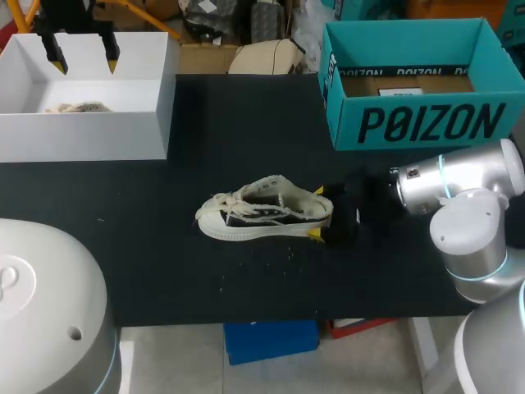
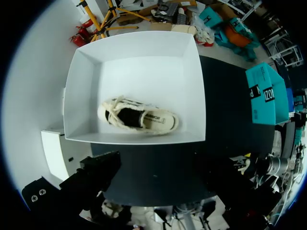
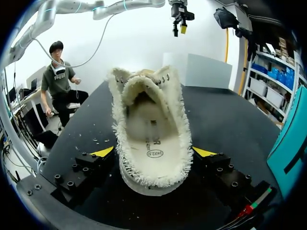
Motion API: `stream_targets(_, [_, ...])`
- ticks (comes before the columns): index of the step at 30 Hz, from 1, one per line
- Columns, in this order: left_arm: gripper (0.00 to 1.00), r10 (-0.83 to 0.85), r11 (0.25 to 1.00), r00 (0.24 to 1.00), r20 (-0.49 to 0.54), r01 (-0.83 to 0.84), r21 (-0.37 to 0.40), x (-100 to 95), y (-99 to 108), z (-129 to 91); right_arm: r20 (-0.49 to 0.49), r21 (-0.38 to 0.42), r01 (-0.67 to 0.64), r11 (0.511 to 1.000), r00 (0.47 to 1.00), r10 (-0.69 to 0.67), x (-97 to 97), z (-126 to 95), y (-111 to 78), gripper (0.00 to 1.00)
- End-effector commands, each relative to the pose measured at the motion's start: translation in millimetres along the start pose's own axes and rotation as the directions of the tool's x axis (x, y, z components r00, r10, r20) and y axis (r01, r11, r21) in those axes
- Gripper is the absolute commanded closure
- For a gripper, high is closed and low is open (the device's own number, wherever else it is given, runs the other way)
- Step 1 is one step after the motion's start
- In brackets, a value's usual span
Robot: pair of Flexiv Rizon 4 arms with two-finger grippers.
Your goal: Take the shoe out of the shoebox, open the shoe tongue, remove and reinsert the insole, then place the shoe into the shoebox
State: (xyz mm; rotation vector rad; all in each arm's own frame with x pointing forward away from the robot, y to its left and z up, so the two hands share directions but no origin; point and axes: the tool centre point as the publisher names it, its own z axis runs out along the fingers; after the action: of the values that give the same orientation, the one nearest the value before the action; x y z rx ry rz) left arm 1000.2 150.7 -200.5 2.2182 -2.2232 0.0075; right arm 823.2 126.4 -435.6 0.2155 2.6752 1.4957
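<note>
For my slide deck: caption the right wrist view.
Right gripper straddles the heel of a cream sneaker lying on the black table.

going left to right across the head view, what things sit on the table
white box → shoe → teal box

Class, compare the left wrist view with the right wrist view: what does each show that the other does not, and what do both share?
Only the left wrist view looks down into the white box, where a second shoe lies. Only the right wrist view looks into the shoe on the table. It shows the insole, the right pincer with its yellow tips open on both sides of the heel, and the left pincer hanging open far ahead. Both show the black table, the white box and the teal box.
</note>
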Motion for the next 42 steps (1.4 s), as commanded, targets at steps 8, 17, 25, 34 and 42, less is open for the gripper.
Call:
stream_targets(8, [0.0,0.0,1.0,1.0,0.001,0.0,-0.001,0.0,0.1,-0.1,-0.005,0.014,0.005,1.0,1.0,-0.005,-4.1,4.9,-0.8,1.0])
stream_targets(17, [0.0,-0.048,0.999,0.995,0.085,0.047,0.014,47.9,27.8,-11.6,-0.005,0.014,0.005,1.0,1.0,-0.005,-4.1,4.9,-0.8,1.0])
stream_targets(25, [0.0,-0.053,0.999,0.996,0.07,0.052,0.01,107.0,80.4,-1.4,-0.005,0.014,0.005,1.0,1.0,-0.005,-4.1,4.9,-0.8,1.0])
stream_targets(34, [0.0,-0.046,0.998,0.998,0.03,0.045,0.032,155.6,132.1,4.6,-0.005,0.014,0.005,1.0,1.0,-0.005,-4.1,4.9,-0.8,1.0])
stream_targets(42, [0.0,-0.046,0.998,0.998,0.03,0.045,0.032,155.6,132.1,4.6,-0.005,0.014,0.005,1.0,1.0,-0.005,-4.1,4.9,-0.8,1.0])
